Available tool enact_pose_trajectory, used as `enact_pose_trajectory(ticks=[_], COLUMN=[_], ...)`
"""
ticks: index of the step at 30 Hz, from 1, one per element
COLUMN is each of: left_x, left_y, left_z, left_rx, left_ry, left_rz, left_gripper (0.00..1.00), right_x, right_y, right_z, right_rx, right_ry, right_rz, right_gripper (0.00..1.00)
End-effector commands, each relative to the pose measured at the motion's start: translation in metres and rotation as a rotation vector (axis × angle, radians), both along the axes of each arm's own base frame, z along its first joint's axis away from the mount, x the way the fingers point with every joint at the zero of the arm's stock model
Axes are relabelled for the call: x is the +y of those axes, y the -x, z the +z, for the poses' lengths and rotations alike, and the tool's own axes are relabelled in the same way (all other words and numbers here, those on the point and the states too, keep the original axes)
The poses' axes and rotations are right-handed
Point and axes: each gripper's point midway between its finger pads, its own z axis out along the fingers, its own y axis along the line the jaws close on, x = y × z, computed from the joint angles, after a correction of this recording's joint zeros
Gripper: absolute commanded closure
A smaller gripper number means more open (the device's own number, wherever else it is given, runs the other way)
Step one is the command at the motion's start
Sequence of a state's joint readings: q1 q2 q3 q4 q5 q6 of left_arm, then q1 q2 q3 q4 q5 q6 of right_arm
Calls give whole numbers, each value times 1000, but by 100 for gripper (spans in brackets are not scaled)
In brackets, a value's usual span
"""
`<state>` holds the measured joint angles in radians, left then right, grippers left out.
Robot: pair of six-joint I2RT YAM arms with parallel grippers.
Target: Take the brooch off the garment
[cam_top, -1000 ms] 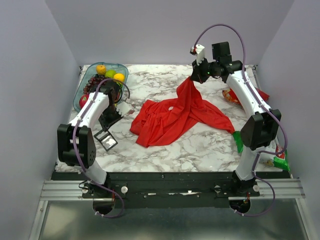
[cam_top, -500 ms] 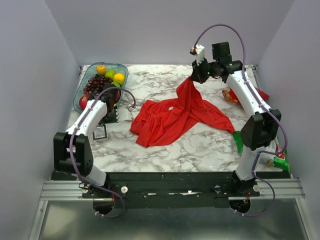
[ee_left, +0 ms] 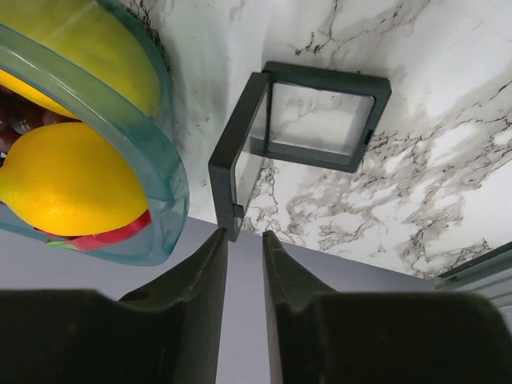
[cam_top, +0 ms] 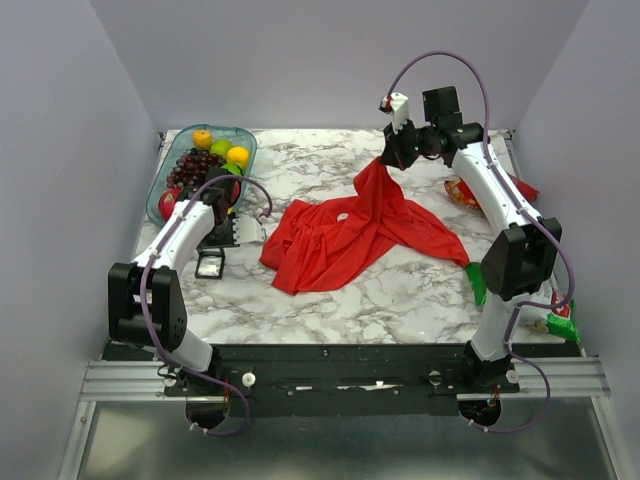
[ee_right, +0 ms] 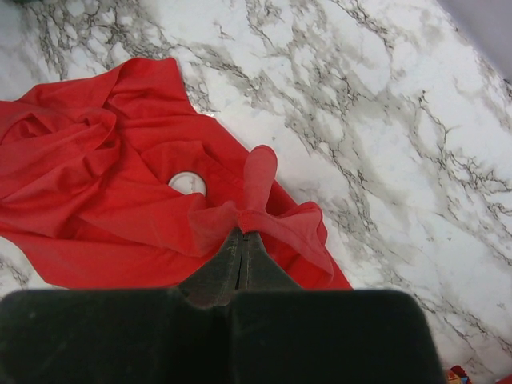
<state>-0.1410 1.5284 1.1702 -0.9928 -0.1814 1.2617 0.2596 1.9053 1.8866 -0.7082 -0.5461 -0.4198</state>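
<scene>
The garment (cam_top: 350, 235) is a red T-shirt bunched up in the middle of the marble table. The brooch (cam_top: 342, 216), a small white disc, sits on its cloth, and shows in the right wrist view (ee_right: 188, 183) too. My right gripper (cam_top: 388, 158) is shut on a fold of the garment (ee_right: 256, 204) and holds that fold up above the table's far side, so the cloth hangs in a peak. My left gripper (cam_top: 220, 240) is at the left, slightly open and empty (ee_left: 244, 236), beside a black square frame (ee_left: 312, 120) that stands open on the table (cam_top: 210, 265).
A teal bowl of fruit (cam_top: 200, 165) stands at the back left, close to my left gripper (ee_left: 152, 200). A red snack bag (cam_top: 470, 192) lies under my right arm. Green packets (cam_top: 475, 285) lie at the right edge. Grey walls close three sides.
The black frame was tilted under my left gripper a second ago and now stands open on the table, one half upright. My left arm has swung towards the bowl. The right gripper has barely moved.
</scene>
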Motion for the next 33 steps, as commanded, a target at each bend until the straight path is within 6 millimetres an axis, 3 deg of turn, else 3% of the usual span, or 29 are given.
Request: enact_pose_trajectory(ticks=[1,4,6,8,10,12,15,16,17,20,21,22,24,29,30,33], left_x=[-5,-9,-26,-56,-100,-135,-193,-212,-222,-243,-246,-252,-261,-272,-268,-262], left_y=[-2,-9,-12,-23,-28,-35,-56,-61,-70,-93,-94,-100,-103,-107,-104,-96], left_z=[-2,6,15,36,54,62,76,89,79,80,56,59,39,13,-1,-13], left_rx=[7,-21,-36,-83,-112,-132,-170,-152,-122,-85,-16,-4,61,139,157,149], left_ry=[42,64,133,206,335,454,699,805,824,899,866,883,882,876,831,787], left_rz=[-6,3,13,-18,-24,13,212,325,386,579,631,643,712,829,879,901], left_gripper=[64,64,62,60,60,59,55,55,56,62,63,64,64,61,60,59], right_x=[-1,-1,-2,-3,-5,-7,-8,-8,-10,-12,-14,-15,-17,-23,-24,-25], right_y=[10,10,10,10,11,9,6,5,4,4,4,5,8,13,14,12], right_z=[14,15,16,15,11,10,13,15,14,17,17,17,17,13,14,13], right_rx=[-18,-21,-24,-25,-19,-21,-33,-37,-39,-50,-53,-55,-60,-61,-62,-61], right_ry=[-14,-15,-12,-6,2,9,12,12,17,29,32,36,44,64,65,67], right_rz=[21,21,18,18,11,-3,-15,-16,-22,-30,-35,-35,-39,-46,-48,-51], right_gripper=[99,100,100,100,100,100,100,100,100,100,100,100,100,100,100,100])
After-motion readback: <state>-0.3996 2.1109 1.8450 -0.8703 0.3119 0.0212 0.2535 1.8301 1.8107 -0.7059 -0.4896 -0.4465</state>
